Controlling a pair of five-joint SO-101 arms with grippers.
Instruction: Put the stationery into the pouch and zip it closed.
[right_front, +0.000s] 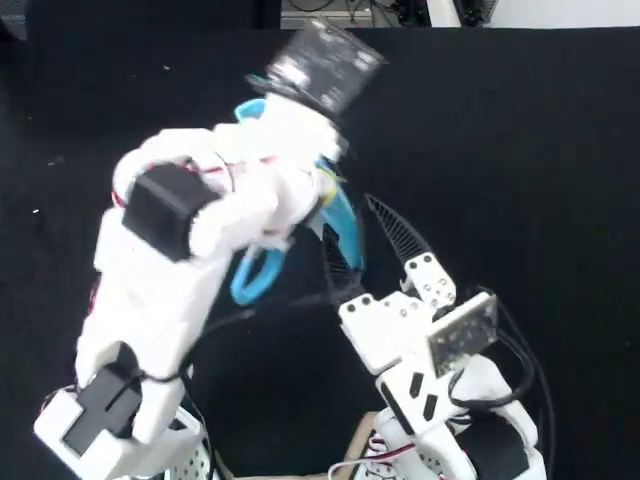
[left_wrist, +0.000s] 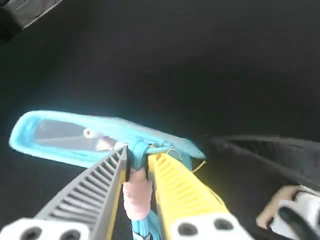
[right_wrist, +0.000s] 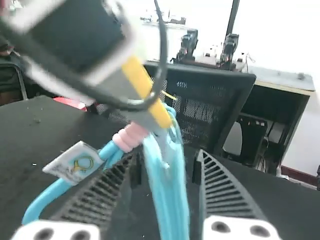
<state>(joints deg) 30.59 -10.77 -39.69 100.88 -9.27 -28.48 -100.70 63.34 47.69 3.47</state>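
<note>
Left arm sits nearest the high cam. The left gripper is up over the black table with the light-blue pouch hanging from it. The carry loop dangles under the arm. The right gripper is at lower right, black fingers spread, one on each side of the pouch.

Left wrist cam: left gripper has its grey and yellow fingers pinched on the blue zip cord. The pink bead sits further back between them. Pouch is just past the tips, edge-on, clear panel showing.

Right wrist cam: right gripper has its jaws apart. Pouch runs between them, touching neither finger, with a gap on each side. The left gripper holds it from above. A white tag hangs on the carry loop. A mesh chair is behind.
</note>
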